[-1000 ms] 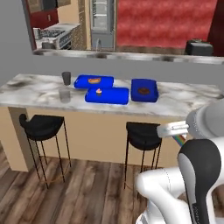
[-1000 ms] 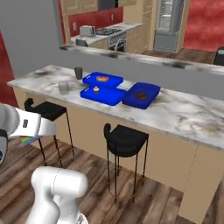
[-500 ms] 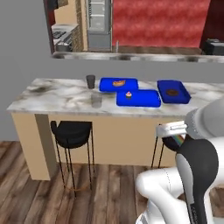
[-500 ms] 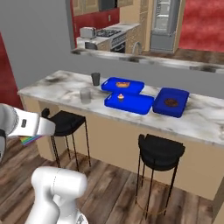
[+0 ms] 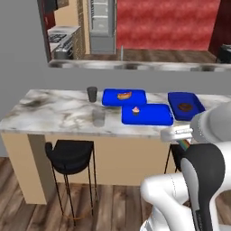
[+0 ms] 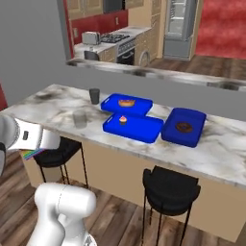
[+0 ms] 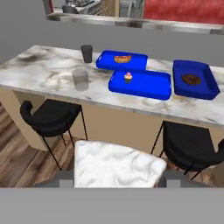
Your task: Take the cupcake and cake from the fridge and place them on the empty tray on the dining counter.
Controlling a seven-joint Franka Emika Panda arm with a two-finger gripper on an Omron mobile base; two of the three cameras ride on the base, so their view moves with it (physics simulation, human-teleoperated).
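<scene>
In the hand view my gripper (image 7: 117, 182) is shut on the cake (image 7: 117, 162), whose white top fills the space between the fingers. The cupcake (image 5: 135, 109) (image 6: 123, 119) (image 7: 127, 77), pink-frosted in a dark wrapper, stands on the near blue tray (image 5: 153, 115) (image 6: 140, 129) (image 7: 151, 86) in the middle of the dining counter (image 5: 54, 113) (image 6: 53, 103) (image 7: 39, 72). My hand hangs in front of the counter, well short of the tray. The grey fridge (image 5: 102, 25) (image 6: 178, 26) stands far back in the kitchen.
Behind the near tray lies a blue tray with a hot dog (image 5: 124, 96) (image 6: 127, 103) (image 7: 121, 59), to its right a blue tray with a dark item (image 5: 185, 106) (image 6: 185, 126) (image 7: 192, 79). A glass (image 7: 80, 79) and dark cup (image 7: 86, 53) stand left. Black stools (image 7: 50, 116) (image 7: 190, 144) sit under the counter.
The base has driven and turned, so the whole scene shifted: the counter and trays now sit nearer. The gripper's hold on the cake is unchanged.
</scene>
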